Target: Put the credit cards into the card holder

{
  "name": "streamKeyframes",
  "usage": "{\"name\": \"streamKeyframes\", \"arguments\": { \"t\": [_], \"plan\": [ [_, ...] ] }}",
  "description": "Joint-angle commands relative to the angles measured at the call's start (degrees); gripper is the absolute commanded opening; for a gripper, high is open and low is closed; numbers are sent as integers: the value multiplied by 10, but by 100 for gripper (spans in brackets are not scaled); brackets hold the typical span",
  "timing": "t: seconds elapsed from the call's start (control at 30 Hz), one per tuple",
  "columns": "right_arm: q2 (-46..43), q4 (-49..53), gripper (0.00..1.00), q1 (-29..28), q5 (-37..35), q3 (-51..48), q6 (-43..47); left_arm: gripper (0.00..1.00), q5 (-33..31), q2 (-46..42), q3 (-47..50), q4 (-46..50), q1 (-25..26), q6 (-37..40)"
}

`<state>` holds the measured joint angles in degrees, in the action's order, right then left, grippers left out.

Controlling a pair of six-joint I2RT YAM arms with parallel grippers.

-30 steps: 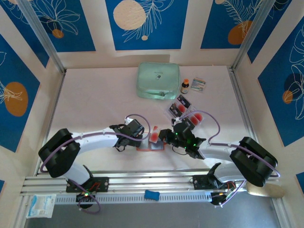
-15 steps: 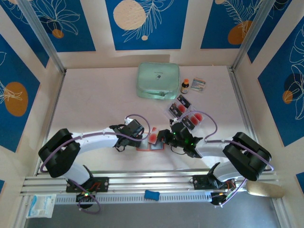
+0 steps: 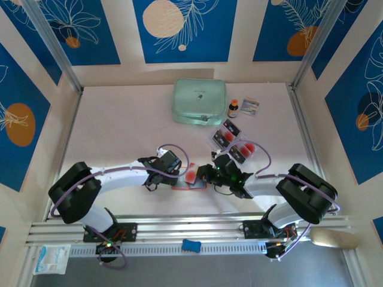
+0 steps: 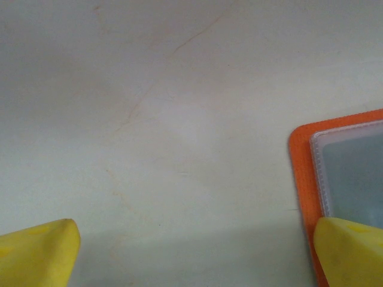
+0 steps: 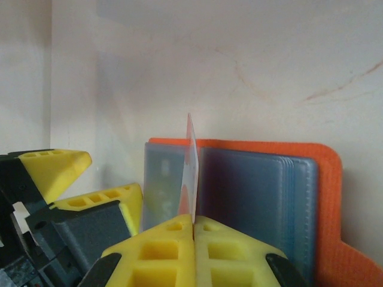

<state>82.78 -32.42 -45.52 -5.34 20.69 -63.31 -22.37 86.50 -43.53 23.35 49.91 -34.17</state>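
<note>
The right claw (image 5: 193, 222) is pressed together on one card (image 5: 190, 173), pinched on edge above the open holder (image 5: 326, 179), with its far edge at the sleeves. The left claw (image 4: 192, 251) is spread, one finger at the holder's orange edge and the other over bare counter (image 4: 149, 119). The holder lies near the middle of the counter, between the arms. I judge this card is not yet seated. Whether any sleeve is already filled I cannot tell. Two clusters of spare cards (image 3: 228, 135) wait farther off to the right, and I cannot count them. One holder, one card in hand.
</note>
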Motion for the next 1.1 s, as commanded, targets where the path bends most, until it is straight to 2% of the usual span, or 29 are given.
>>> {"name": "streamKeyframes", "arguments": {
  "t": [0.0, 0.4, 1.07],
  "plan": [
    [9, -2, 0, -6, 15, 9, -2, 100, -11, 6, 6, 2, 4, -6],
    [14, 65, 0, -7, 39, 26, 0, 100, -11, 6, 8, 1, 4, -8],
    [28, 122, 0, 19, 91, 51, 14, 100, -12, 9, 7, -1, 4, -5]
  ]
}}
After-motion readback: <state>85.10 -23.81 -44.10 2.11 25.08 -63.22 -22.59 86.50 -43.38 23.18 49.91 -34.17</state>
